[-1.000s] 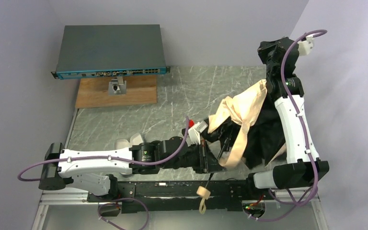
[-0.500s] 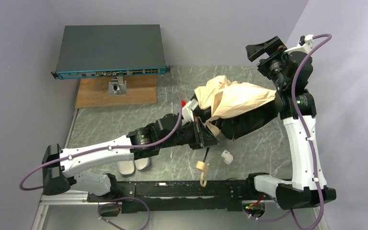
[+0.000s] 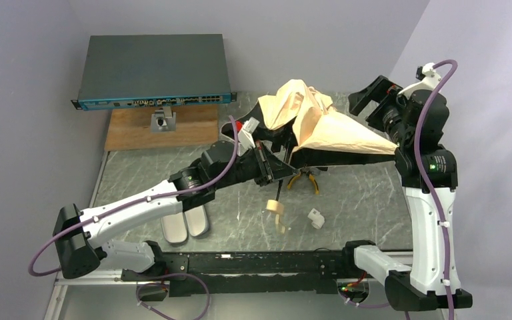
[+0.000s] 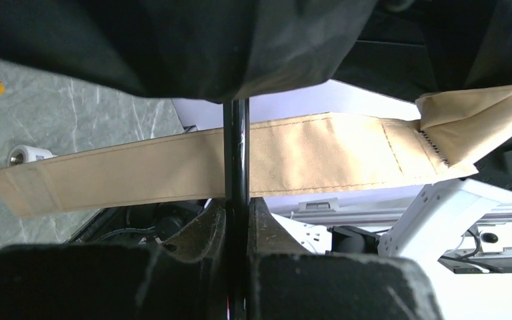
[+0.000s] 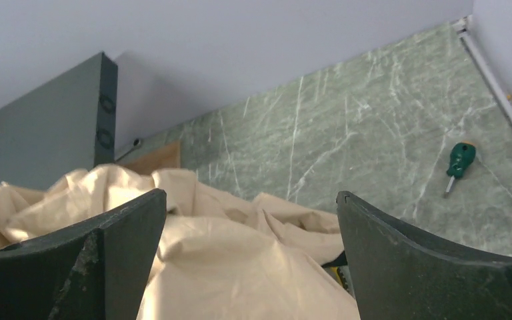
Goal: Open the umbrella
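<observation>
The umbrella (image 3: 320,123) hangs in the air over the back of the table, its cream canopy crumpled and partly spread above the black underside. My left gripper (image 3: 267,167) is shut on its black shaft (image 4: 237,153), which runs up between the jaws in the left wrist view. The beige strap tab (image 4: 173,167) crosses behind the shaft. The tan handle with its loop (image 3: 277,212) dangles below. My right gripper (image 3: 377,107) stands open at the canopy's right tip. In the right wrist view the cream fabric (image 5: 240,267) lies beyond the spread fingers (image 5: 127,240), which hold nothing.
A dark network switch (image 3: 153,70) sits on a wooden board (image 3: 163,127) at the back left. Yellow-handled pliers (image 3: 303,180) and a small white part (image 3: 316,217) lie under the umbrella. Two lavender-grey case shells (image 3: 183,227) lie near the left arm. A green screwdriver (image 5: 460,163) rests by the right wall.
My left arm has carried the umbrella up and toward the back of the table. The right gripper has let go of the canopy and opened wide. The fabric has spread out.
</observation>
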